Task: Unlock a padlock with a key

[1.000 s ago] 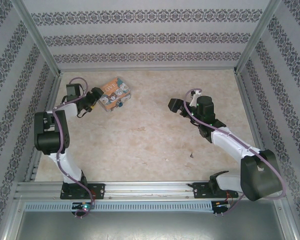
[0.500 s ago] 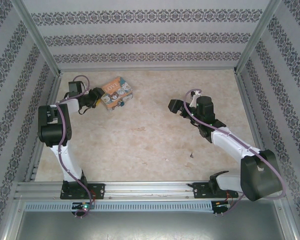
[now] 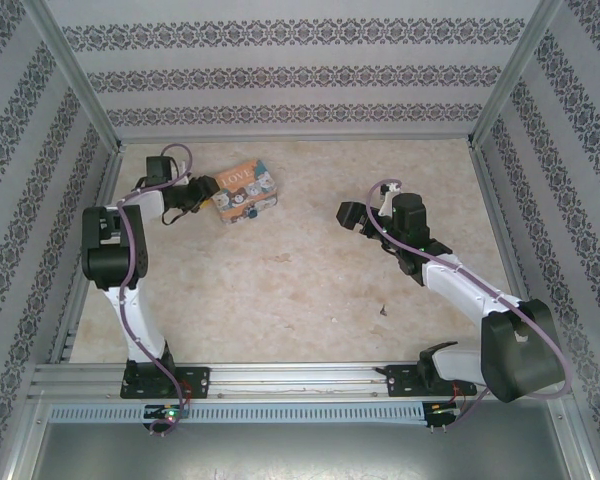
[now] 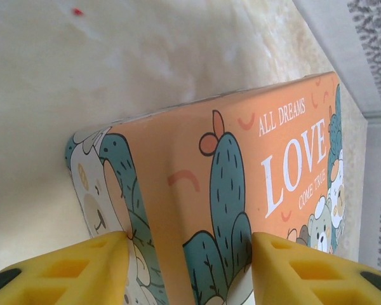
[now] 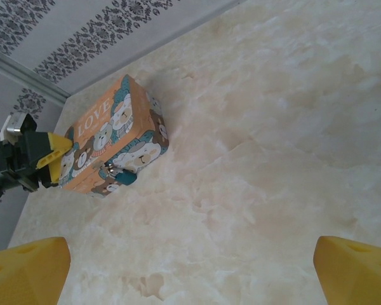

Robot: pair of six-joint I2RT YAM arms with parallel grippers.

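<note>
Evidently, padlock [image 5: 119,173] hangs on box [image 5: 108,136] near left jaws.

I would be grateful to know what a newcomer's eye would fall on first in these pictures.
The bright orange LOVE box at the far left of the table stands out, clamped at one end between the yellow fingers of the left gripper. Next comes the tiny teal padlock hanging on the box's side. The right gripper hovers open over the marbled surface, well apart from the box.
</note>
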